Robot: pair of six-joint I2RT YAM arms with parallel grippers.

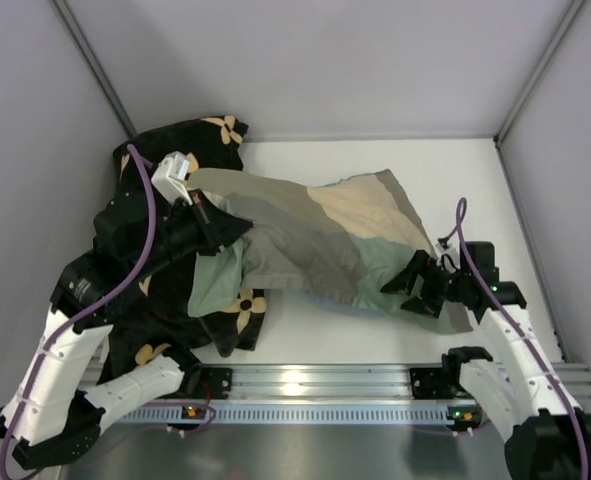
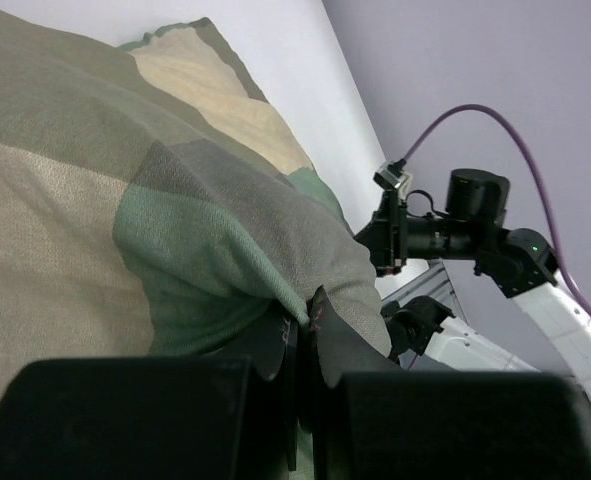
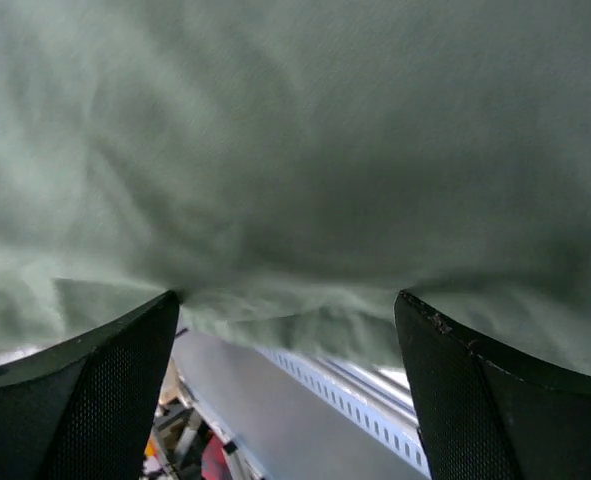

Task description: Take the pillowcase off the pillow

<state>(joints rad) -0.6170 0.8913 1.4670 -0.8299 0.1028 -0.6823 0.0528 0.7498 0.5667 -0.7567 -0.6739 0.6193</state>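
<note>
The patchwork pillowcase (image 1: 325, 240) lies stretched across the table from the left arm to the right one, in cream, olive-grey and pale green blocks. My left gripper (image 1: 220, 228) is shut on a fold of its pale green cloth (image 2: 175, 190), with the fabric pinched between the two fingers (image 2: 307, 312). My right gripper (image 1: 407, 290) is open at the case's right end. Its two fingers stand wide apart (image 3: 287, 296) and their tips touch the pale green fabric (image 3: 295, 150) that fills that view. The pillow is hidden.
A black cushion with tan flowers (image 1: 205, 135) lies bunched at the left, under and behind my left arm. A slotted aluminium rail (image 1: 315, 385) runs along the near edge. Grey walls close in on the white table (image 1: 375, 165) on three sides.
</note>
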